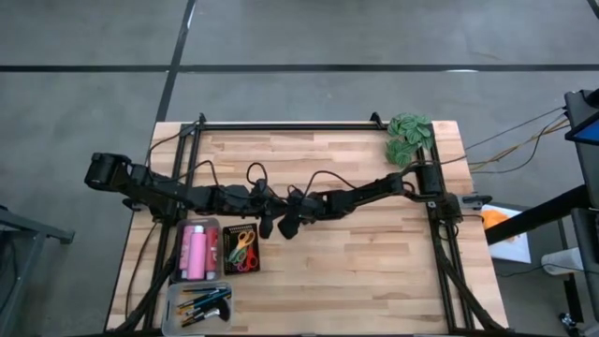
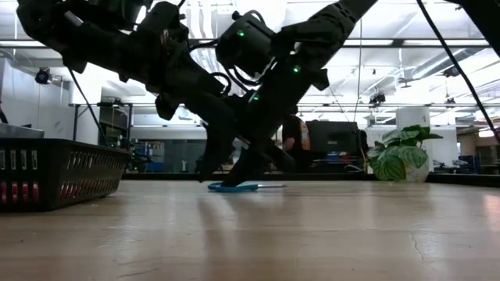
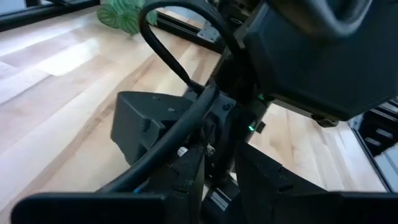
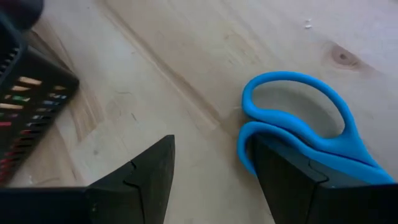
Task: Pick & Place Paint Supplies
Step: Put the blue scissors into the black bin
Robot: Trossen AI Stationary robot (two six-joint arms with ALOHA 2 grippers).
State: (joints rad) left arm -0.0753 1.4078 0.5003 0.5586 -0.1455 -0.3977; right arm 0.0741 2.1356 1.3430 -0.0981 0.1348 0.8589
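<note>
Start at your left edge of the high view: the left arm reaches in from the table's left side, and its left gripper [image 1: 265,223] sits near the middle of the table [image 1: 374,262], just beside the other arm's tip. You cannot tell from any view whether its fingers are spread or pressed together (its own wrist camera is filled with the other arm's dark housing and a cable).

Below that arm, near the front left, you have three containers. The grey tray [image 1: 181,251] holds the pink paint bottles [image 1: 197,251] lying side by side. Just right of it, touching or nearly so, the black mesh basket [image 1: 227,245] holds scissors [image 1: 244,251] with red, orange and green handles. In front of both, a second grey tray [image 1: 175,301] holds the dark- and blue-handled brushes [image 1: 206,304].

Moving right, the right gripper [image 4: 211,171] is down at the tabletop, just right of the mesh basket. Its fingers are spread, and one finger [image 4: 292,180] rests against or over the blue scissors [image 4: 298,121], which lie flat on the wood (the low view shows them as a thin blue shape [image 2: 233,186] under the arms).

Far right, at the back corner, sits the green leafy clump [image 1: 409,137].
</note>
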